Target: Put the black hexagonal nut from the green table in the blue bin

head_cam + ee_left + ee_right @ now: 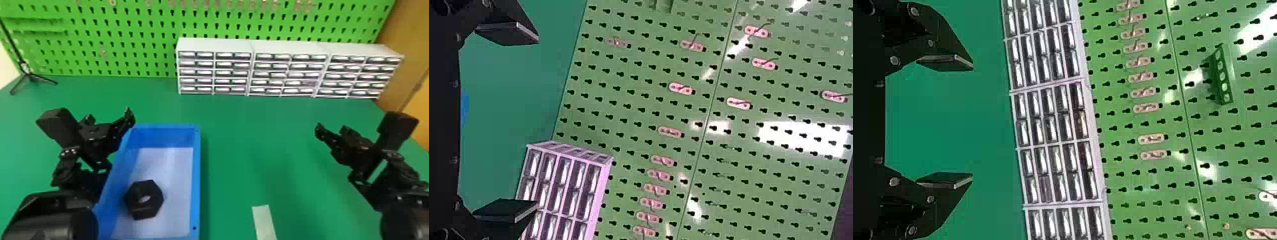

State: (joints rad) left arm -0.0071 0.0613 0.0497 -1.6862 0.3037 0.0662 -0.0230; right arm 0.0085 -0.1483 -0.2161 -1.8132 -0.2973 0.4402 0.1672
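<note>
Black nut [135, 213], blue bin [197, 178], green table [236, 143]; green pegboard [127, 17] dotted with dark holes

No readable text, labels, brands, numbers or signs.

The bottom edge crops the blue bin [197, 178].
</note>
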